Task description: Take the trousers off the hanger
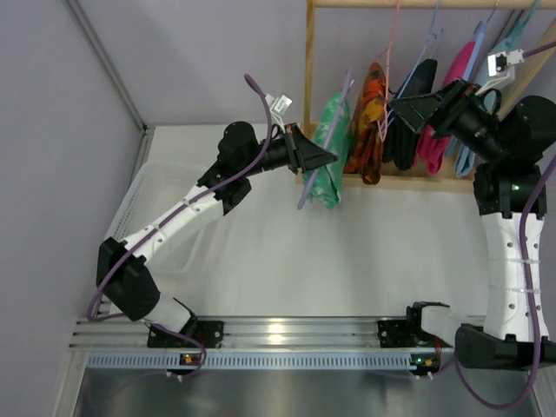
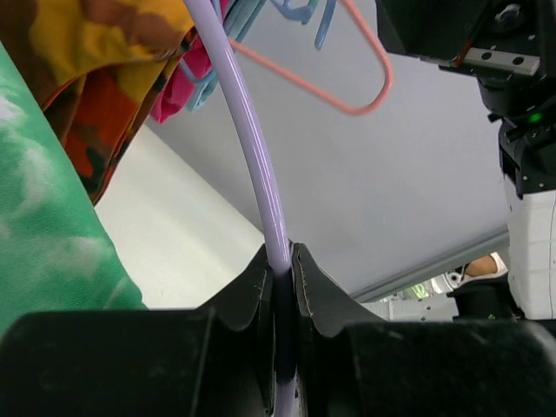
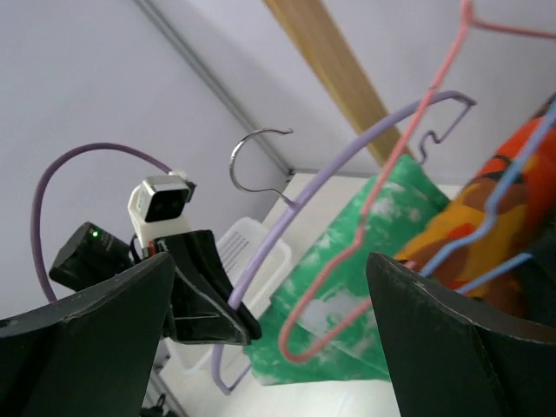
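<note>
Green tie-dye trousers (image 1: 330,184) hang on a purple hanger (image 1: 337,111) in front of the wooden rack. My left gripper (image 1: 327,158) is shut on the hanger's purple bar (image 2: 248,130), with the trousers (image 2: 43,226) just to its right. In the right wrist view the hanger (image 3: 347,152) is tilted, its metal hook (image 3: 256,148) is free of the rail, and the trousers (image 3: 391,226) drape over it. My right gripper (image 1: 395,104) is open and empty, held high by the rack to the right of the trousers, its jaws wide apart (image 3: 269,261).
The wooden rack (image 1: 308,69) carries an orange patterned garment (image 1: 369,122), a black one (image 1: 408,130) and a pink one (image 1: 443,113) on hangers. A salmon hanger (image 3: 365,261) holds the orange garment, to the right of the trousers. A white basket (image 1: 161,208) sits at the left.
</note>
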Tool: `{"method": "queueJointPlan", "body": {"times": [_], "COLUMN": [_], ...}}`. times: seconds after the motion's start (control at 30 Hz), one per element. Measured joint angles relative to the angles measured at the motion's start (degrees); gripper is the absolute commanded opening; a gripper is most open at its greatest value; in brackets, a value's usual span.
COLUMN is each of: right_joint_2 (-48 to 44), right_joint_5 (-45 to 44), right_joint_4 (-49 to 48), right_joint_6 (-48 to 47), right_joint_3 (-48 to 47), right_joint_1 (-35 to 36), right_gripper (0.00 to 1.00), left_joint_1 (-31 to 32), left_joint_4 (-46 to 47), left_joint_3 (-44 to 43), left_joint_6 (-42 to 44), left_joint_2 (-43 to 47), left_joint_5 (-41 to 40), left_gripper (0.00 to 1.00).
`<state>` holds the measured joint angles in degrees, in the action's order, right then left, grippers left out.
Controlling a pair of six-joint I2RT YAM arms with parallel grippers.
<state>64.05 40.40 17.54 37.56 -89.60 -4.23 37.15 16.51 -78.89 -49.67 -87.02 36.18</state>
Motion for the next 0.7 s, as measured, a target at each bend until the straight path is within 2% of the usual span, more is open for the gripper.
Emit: {"method": "queueJointPlan", "body": {"times": [0.13, 0.4, 0.7], "right_joint_2": [2.71, 8.57, 16.41], "right_joint_5": [-2.97, -7.98, -8.44], "right_joint_4": [-2.95, -8.72, -11.54], "right_joint_6": [2.64, 6.67, 9.73], "right_joint_3": [0.00, -0.09, -1.38], "right_joint_1": [9.53, 25.31, 32.52], "right_gripper": [0.90, 0.89, 0.81], "left_joint_1": [0.09, 0.07, 0.20], "left_joint_4": [-1.44, -0.87, -0.20], "left_joint_3": [3.72, 4.50, 5.03], "left_joint_6": [0.79, 4.09, 4.79], "left_joint_2": [4.07, 10.84, 13.68], "left_joint_5": [-2.16, -7.85, -8.39], "left_gripper": [0.00, 0.00, 0.00]}}
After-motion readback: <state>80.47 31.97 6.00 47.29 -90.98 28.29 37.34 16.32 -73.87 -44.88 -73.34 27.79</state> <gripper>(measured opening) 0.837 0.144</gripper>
